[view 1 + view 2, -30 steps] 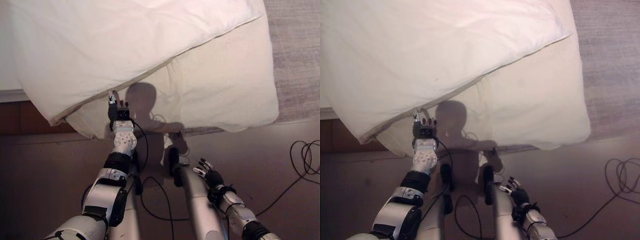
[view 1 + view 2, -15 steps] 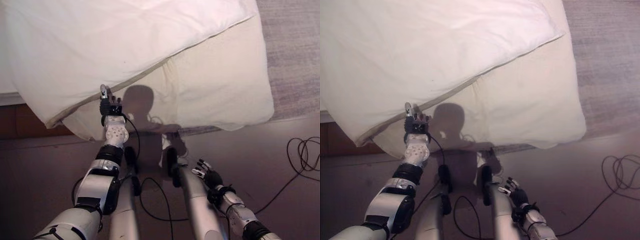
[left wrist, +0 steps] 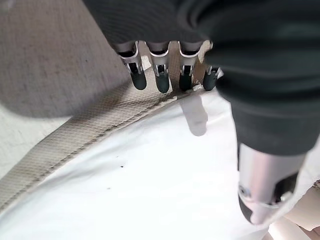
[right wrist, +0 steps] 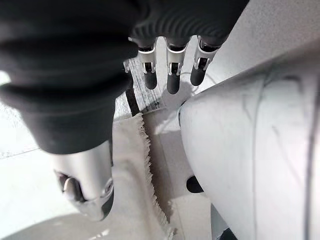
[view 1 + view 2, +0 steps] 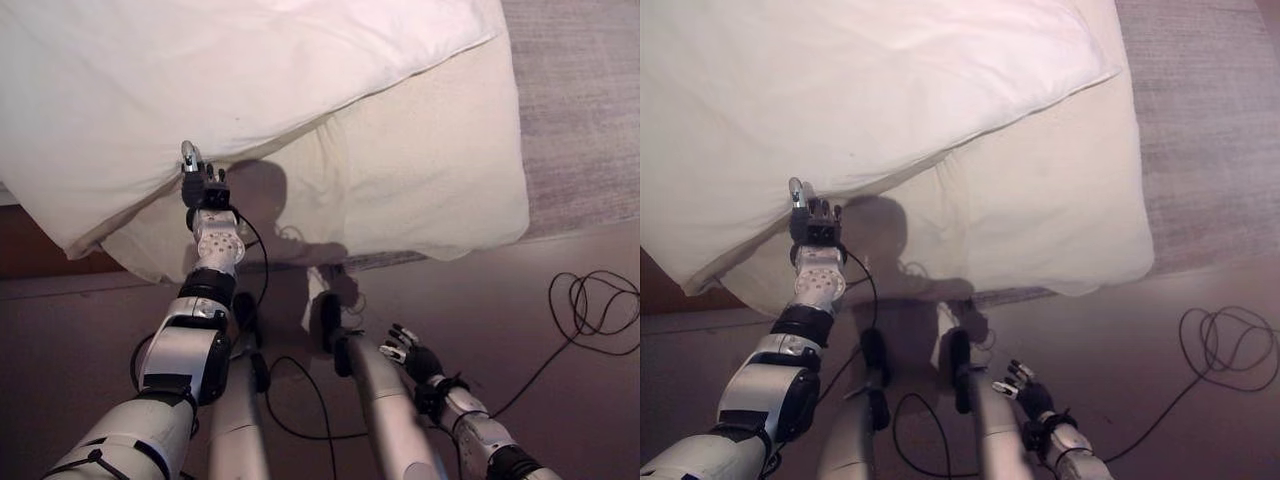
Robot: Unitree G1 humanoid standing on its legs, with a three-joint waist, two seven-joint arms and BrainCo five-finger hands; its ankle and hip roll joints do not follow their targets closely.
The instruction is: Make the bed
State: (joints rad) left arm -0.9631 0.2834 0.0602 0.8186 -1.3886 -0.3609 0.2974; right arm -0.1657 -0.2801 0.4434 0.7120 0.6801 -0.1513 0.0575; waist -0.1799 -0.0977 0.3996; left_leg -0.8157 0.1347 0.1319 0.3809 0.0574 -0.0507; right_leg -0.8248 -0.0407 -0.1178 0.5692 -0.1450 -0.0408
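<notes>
Across the bed (image 5: pixel 430 170) the white duvet (image 5: pixel 200 80) lay skewed, so the left robot hand (image 5: pixel 203 187), fingers straight, reached its hem while the right robot hand (image 5: pixel 410 357) hung relaxed, empty.

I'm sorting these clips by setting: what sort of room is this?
Most likely a bedroom. A white duvet lies over a cream blanket that hangs off the bed's edge to the floor, with a grey rug alongside. The left hand reaches to the duvet's hem, its fingers straight.
</notes>
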